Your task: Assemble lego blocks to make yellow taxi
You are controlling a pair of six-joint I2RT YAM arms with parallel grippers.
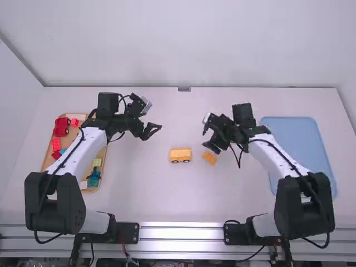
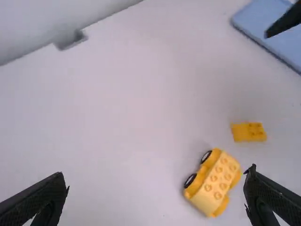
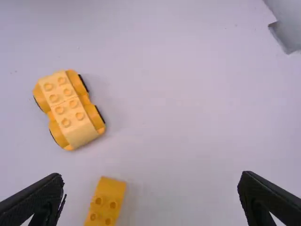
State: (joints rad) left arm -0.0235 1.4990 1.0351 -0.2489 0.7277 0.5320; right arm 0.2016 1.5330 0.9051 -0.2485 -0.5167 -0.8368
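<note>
Right end effector [image 1: 210,148], yellow car [image 1: 180,155], long axis left-right, nose unclear

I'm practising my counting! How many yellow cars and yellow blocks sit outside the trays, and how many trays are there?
Yellow car: 1
Yellow block: 1
Tan tray and blue tray: 2
Total: 4

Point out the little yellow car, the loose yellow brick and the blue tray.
Little yellow car [image 3: 69,109]: right wrist view, on its studded top.
Loose yellow brick [image 2: 249,132]: left wrist view, middle of its upper face.
Blue tray [image 1: 295,136]: high view, bare surface toward its far end.
</note>
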